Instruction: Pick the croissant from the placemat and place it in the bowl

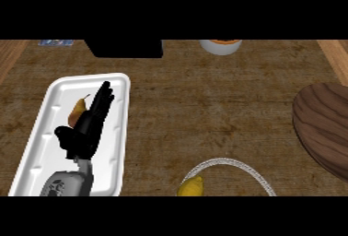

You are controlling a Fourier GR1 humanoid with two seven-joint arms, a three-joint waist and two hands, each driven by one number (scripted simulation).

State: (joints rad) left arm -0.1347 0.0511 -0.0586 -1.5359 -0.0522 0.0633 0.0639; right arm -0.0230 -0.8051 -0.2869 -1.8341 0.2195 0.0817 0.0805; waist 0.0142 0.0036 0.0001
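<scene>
A small brown pear with a stem at its tip [79,107] lies on a long white tray [41,138] at the left. My left hand [88,125] reaches up over the tray with its fingers straight, lying along the item's right side and hiding part of it. The hand is open, its thumb sticking out to the left below the item. A round bowl with a pale rim [234,162] is cut off at the lower edge, centre right. A yellow item [192,186] shows at the bowl's left edge. My right hand does not show.
A dark round wooden board [326,124] lies at the right edge. A black box [127,48] and a white cup with orange contents [221,46] stand at the far edge. The brown counter [204,106] lies between the tray and the bowl.
</scene>
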